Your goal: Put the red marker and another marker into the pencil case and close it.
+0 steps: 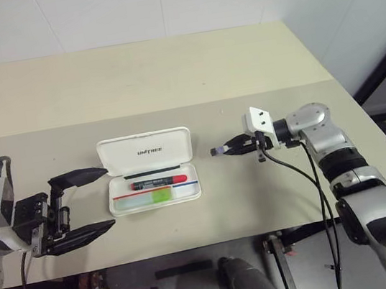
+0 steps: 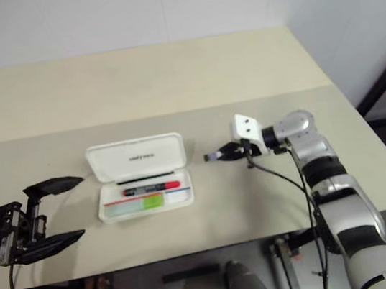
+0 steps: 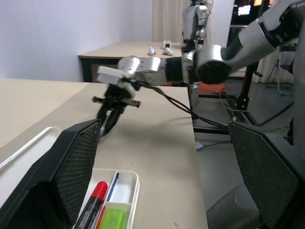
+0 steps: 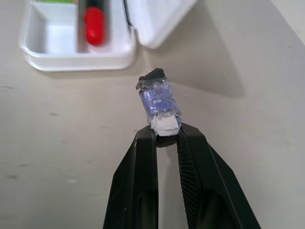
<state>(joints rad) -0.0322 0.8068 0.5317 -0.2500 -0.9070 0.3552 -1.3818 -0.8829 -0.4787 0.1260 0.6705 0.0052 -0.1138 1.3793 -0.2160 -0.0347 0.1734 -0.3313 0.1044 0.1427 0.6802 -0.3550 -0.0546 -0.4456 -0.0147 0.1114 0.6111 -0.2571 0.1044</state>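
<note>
The white pencil case (image 1: 145, 151) lies open on the table with its lid standing back. The red marker (image 1: 158, 182) lies in the tray, and the pale green marker (image 1: 158, 195) lies beside it on the near side. My left gripper (image 1: 106, 198) hangs open just left of the case, its fingers pointing toward it and holding nothing. My right gripper (image 1: 226, 149) is right of the case and above the table, shut on a small grey-blue piece (image 4: 158, 102) with a dark end that sticks out past the fingertips (image 4: 145, 138).
The beige table (image 1: 169, 82) stretches far behind the case. Its right edge runs close by my right arm, and its front edge lies just below the left gripper. A second table with small items (image 3: 157, 49) shows in the left wrist view.
</note>
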